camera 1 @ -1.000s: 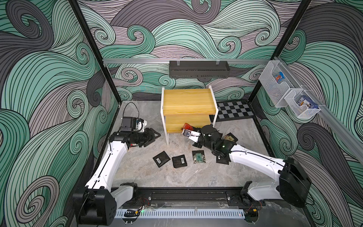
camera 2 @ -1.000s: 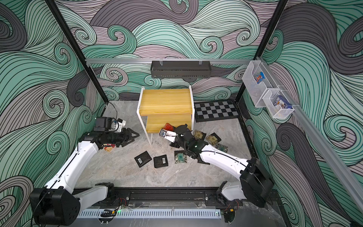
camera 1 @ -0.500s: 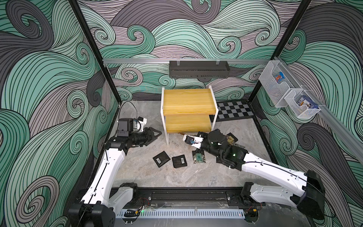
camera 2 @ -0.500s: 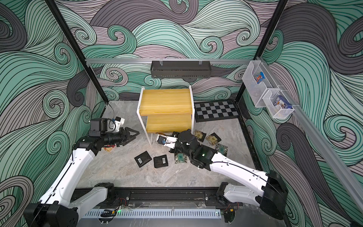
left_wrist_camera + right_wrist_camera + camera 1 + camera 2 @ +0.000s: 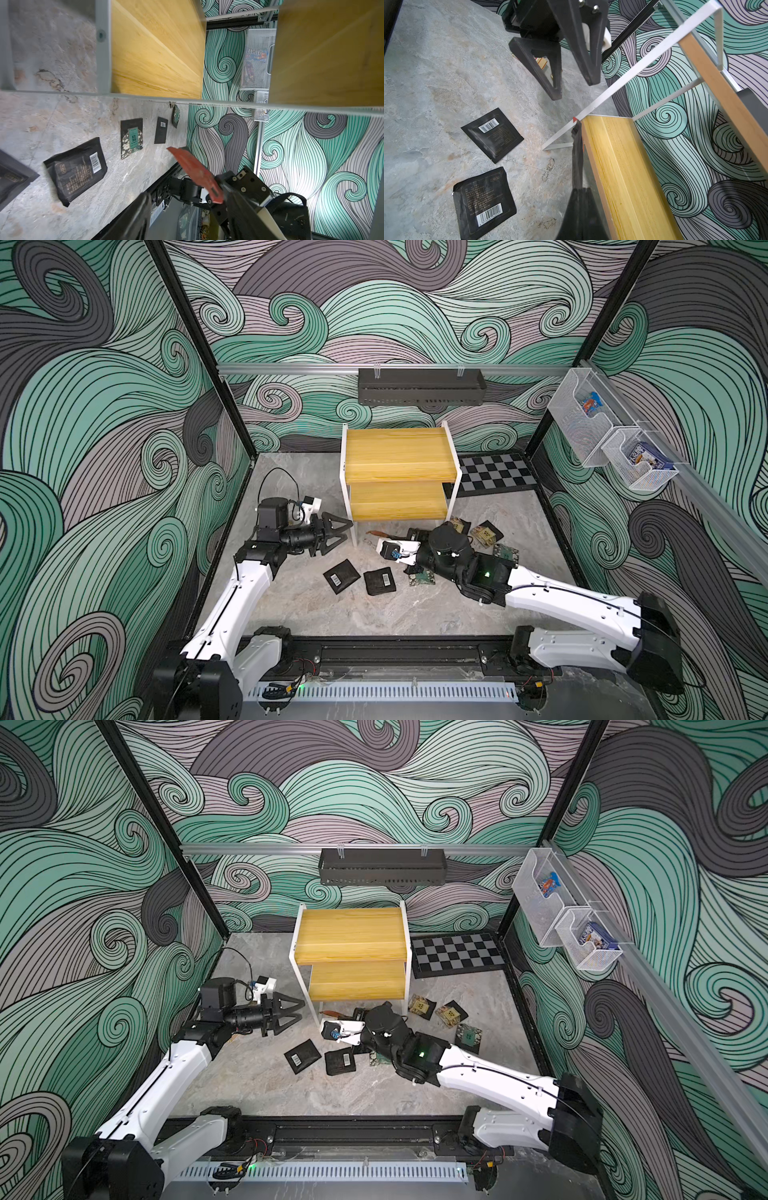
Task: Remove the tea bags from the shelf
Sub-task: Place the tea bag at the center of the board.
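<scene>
Since a second ago the right gripper has drawn back from the lower board of the shelf, and the left gripper has come in closer to the shelf's front left leg with its jaws spread wider; the right gripper is clamped tight on the red tea bag, pinching it by one edge so that the bag sticks out ahead of the fingers, off the shelf and just in front of its lower board, above the tabletop; the left gripper holds nothing, its jaws well apart and its tips just beside the shelf's front left leg, though whether they touch the leg I cannot tell; two black barcode tea bags lie flat on the tabletop in front of the shelf, side by side and close together; a teal-faced tea bag lies beside them, farther from the shelf's left leg and partly hidden under the right arm; two tan-faced tea bags lie near the shelf's front right leg, and another teal tea bag lies a little farther out from that leg
</scene>
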`<state>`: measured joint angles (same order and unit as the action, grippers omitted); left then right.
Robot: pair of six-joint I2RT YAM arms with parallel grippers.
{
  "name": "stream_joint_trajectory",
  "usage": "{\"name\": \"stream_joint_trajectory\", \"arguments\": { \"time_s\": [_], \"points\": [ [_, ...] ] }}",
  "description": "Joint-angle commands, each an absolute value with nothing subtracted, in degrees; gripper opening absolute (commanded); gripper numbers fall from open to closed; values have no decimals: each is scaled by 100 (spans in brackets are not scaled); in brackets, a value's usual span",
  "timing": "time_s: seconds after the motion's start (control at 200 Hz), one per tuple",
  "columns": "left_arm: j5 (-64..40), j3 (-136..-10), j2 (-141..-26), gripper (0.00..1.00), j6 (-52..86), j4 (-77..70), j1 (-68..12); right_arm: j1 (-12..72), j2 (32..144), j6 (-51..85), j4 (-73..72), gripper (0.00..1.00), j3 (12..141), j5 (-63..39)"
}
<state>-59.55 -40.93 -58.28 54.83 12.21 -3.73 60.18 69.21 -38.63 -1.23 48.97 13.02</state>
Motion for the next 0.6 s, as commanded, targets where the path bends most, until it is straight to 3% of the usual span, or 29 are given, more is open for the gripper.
{"name": "stream_joint_trajectory", "arguments": {
  "time_s": [0.0, 0.38, 0.595],
  "points": [
    [-6212, -3965, -5801, 62, 5851, 663, -436, 6144, 7037, -3911, -420, 0, 5056, 1302],
    [-6298, -3937, -5952, 55, 5814, 694, -562, 6450, 7579, -4137, -779, 0, 5420, 1451],
    [-6305, -3947, -6002, 38, 5765, 747, -568, 6539, 7699, -4265, -863, 0, 5484, 1450]
  ]
}}
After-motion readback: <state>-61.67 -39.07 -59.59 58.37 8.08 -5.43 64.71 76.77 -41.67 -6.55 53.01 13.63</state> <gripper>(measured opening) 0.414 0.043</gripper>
